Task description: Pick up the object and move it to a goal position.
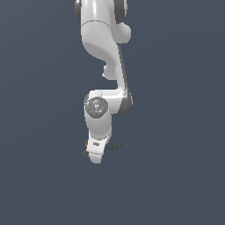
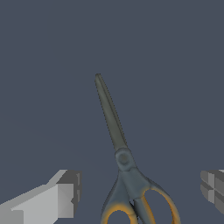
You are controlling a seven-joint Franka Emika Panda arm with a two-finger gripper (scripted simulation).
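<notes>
Gripper (image 2: 140, 192): hanging with fingers (image 2: 61, 199) spread, straddling the scissors (image 2: 120, 148) (blades closed).
Surface (image 2: 52, 65): showing plain dark grey, bare.

scissors (image 2: 124, 159): dull dark metal-looking blades, smooth orange-yellow plastic-looking handles. arm (image 1: 103, 48) glossy white shell. gripper (image 2: 140, 192) fingers (image 2: 61, 199) matt grey-white. floor (image 1: 176, 176) flat matt slate.

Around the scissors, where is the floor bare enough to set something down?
Bare floor spreads on every side of the scissors. It is crowded only at their handles, which lie between the two fingers of the gripper.
</notes>
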